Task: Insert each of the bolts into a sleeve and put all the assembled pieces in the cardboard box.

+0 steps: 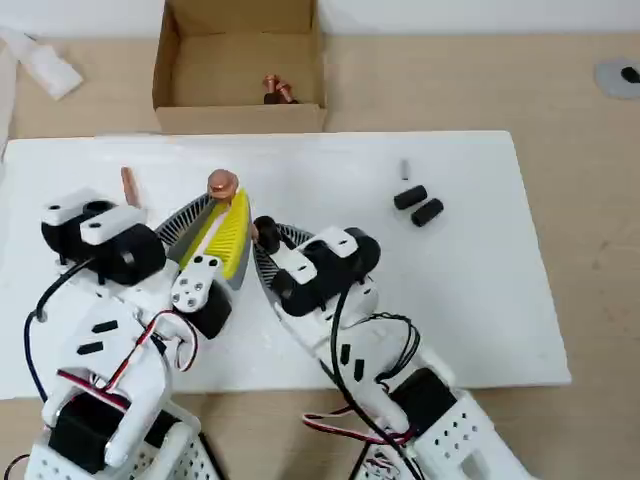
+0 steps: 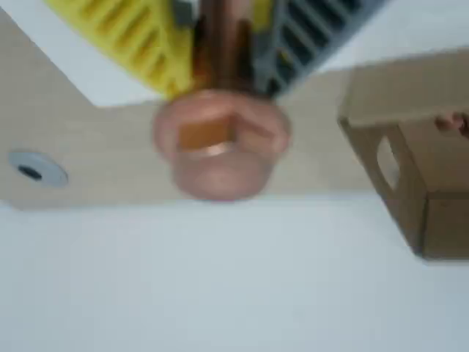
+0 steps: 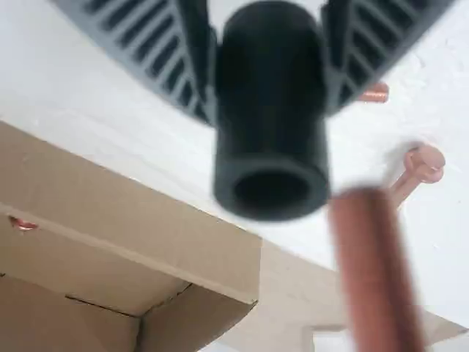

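Note:
My left gripper [image 1: 226, 203] is shut on a copper bolt [image 1: 222, 184], head outward, between its yellow and grey fingers; in the left wrist view the bolt [image 2: 220, 139] hangs in front of the gripper [image 2: 223, 40]. Just beside it, my right gripper [image 1: 265, 235] is shut on a black sleeve [image 1: 265, 226]. In the right wrist view the sleeve [image 3: 271, 132] shows its open mouth, and a blurred copper shaft [image 3: 374, 271] stands close beside it. The cardboard box [image 1: 240, 65] at the back holds copper bolts [image 1: 275, 90].
A loose bolt [image 1: 129, 185] lies on the white board [image 1: 480, 300] at the left. Two black sleeves [image 1: 418, 205] and a small grey pin [image 1: 404, 168] lie at the right. A grey disc [image 1: 618, 77] sits on the wooden table at the far right.

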